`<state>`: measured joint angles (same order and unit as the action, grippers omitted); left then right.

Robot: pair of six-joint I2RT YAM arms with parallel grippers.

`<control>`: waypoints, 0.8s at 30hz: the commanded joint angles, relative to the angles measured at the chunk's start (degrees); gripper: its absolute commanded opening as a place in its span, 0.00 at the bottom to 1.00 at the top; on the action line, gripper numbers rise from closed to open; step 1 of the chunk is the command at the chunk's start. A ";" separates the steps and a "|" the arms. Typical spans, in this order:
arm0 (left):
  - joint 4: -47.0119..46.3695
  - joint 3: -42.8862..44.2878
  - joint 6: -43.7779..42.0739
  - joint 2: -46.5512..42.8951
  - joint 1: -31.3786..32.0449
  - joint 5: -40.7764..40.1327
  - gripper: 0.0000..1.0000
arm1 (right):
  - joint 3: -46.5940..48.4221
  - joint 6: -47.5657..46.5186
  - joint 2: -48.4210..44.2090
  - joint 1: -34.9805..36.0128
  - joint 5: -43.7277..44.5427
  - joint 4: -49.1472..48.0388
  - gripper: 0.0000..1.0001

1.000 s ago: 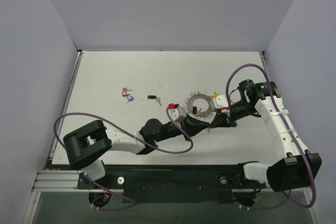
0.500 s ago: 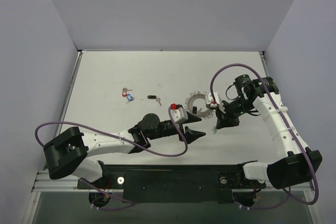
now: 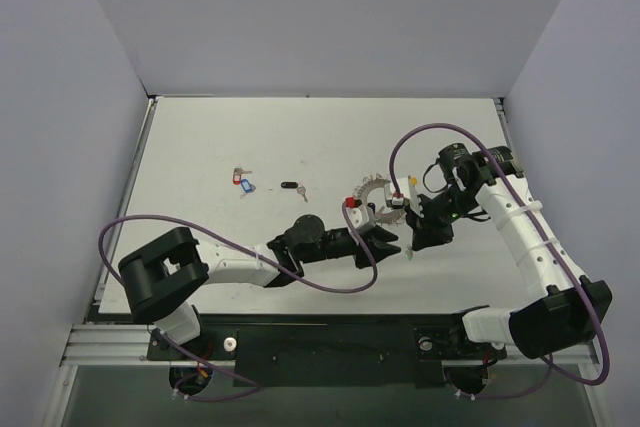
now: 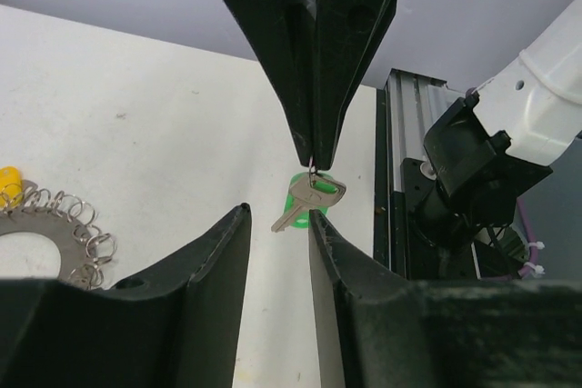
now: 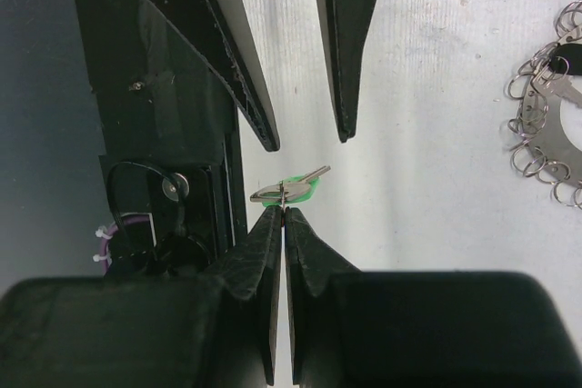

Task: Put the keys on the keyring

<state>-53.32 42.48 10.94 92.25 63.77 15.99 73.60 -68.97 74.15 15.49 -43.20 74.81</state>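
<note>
My right gripper (image 5: 282, 210) is shut on the small loop of a silver key with a green tag (image 5: 293, 190), which hangs well above the table. In the left wrist view the same green key (image 4: 309, 199) dangles from the right gripper (image 4: 312, 161), just beyond my left gripper (image 4: 277, 213). The left gripper is open, with nothing between its fingers. In the top view the left gripper (image 3: 393, 244) and the right gripper (image 3: 411, 250) nearly meet, tip to tip. The keyring (image 3: 376, 197), fringed with small loops and bearing a yellow tag (image 4: 8, 184), lies on the table just behind them.
Loose keys with red and blue tags (image 3: 242, 180) and a black-headed key (image 3: 291, 187) lie on the table's left half. The table's near edge and the black rail with the arm bases (image 4: 427, 188) are in front of the hanging key.
The left gripper left the green key, opened wide and drew back, then came forward to the right gripper with its jaws narrower. The right gripper moved slightly right and lower, holding the green key.
</note>
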 commanded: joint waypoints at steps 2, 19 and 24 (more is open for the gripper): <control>-10.04 2.35 2.68 1.53 0.57 2.20 0.38 | 0.58 0.24 0.82 0.33 -0.75 8.78 0.00; -11.90 3.58 4.35 4.61 1.45 3.53 0.33 | 0.58 -0.11 0.29 0.33 -2.33 8.95 0.00; -11.90 3.57 4.35 4.61 1.45 3.44 0.29 | 0.49 -0.64 0.29 0.33 -2.77 9.31 0.00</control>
<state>-61.21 43.59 14.79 96.64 64.95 18.55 73.58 -69.01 74.78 15.49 -44.07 74.78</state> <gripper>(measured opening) 0.306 0.004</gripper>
